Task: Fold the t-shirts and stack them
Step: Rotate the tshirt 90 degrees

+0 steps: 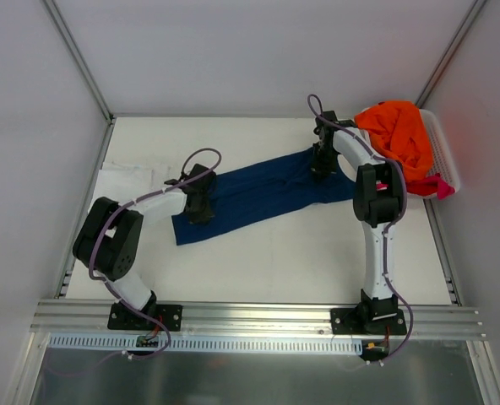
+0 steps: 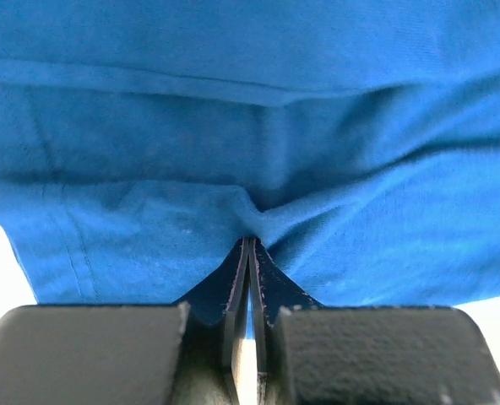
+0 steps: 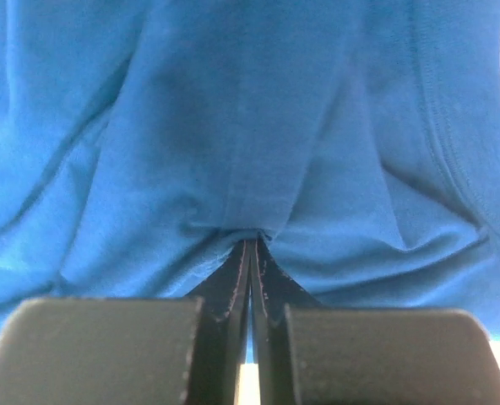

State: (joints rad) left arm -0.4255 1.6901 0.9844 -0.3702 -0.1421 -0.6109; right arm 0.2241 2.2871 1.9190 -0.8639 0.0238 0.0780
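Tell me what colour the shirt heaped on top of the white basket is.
The shirt in the basket is bright orange, clearest in the top external view.

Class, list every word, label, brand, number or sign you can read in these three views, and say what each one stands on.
None can be read. The navy t-shirt, orange t-shirt, white t-shirt and white basket are all plain, and both wrist views show only unmarked cloth.
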